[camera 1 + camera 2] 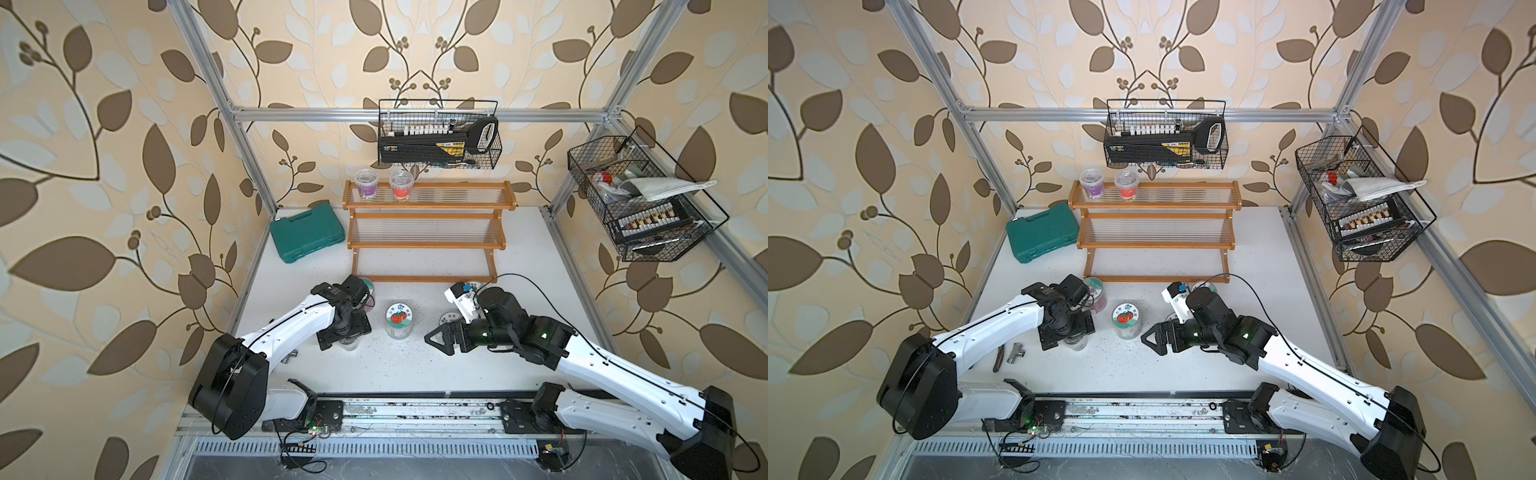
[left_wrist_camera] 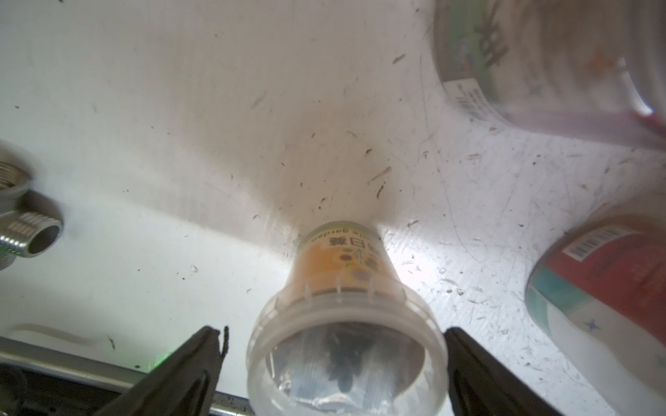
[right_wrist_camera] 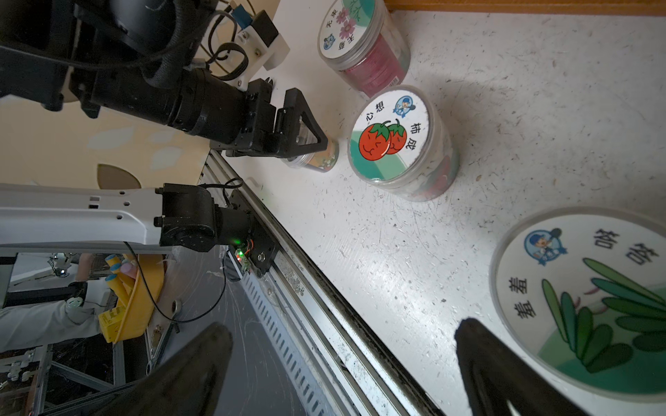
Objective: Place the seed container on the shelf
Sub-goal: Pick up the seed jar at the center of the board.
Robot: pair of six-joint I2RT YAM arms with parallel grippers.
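target: small clear tapered plastic cup with orange label (image 2: 346, 273), clear snap lid, dark seeds inside; stands upright on the white scuffed desk (image 1: 519, 332), left of the middle, nearer the front edge than the back.
key relation: cup sits straight below my left gripper (image 2: 333, 331), between its fingers; long axis vertical, wide lid up, narrow base down.
left gripper state: spread wide, one finger on each side of the lid rim, not clamped yet.
right gripper (image 1: 436, 343): wide open, empty, well apart from the cup, pointing toward the clear jar with tomato-picture lid (image 1: 398, 318).
nearer arm: left.
goal: orange-brown wooden three-tier stepped shelf (image 1: 428, 246), clear ribbed tiers, at the desk's back edge; top tier holds a purple-label cup (image 1: 366, 185) and a red-label cup (image 1: 401, 185).
handling guess: smooth thin plastic, rim may flex; squeeze gently.
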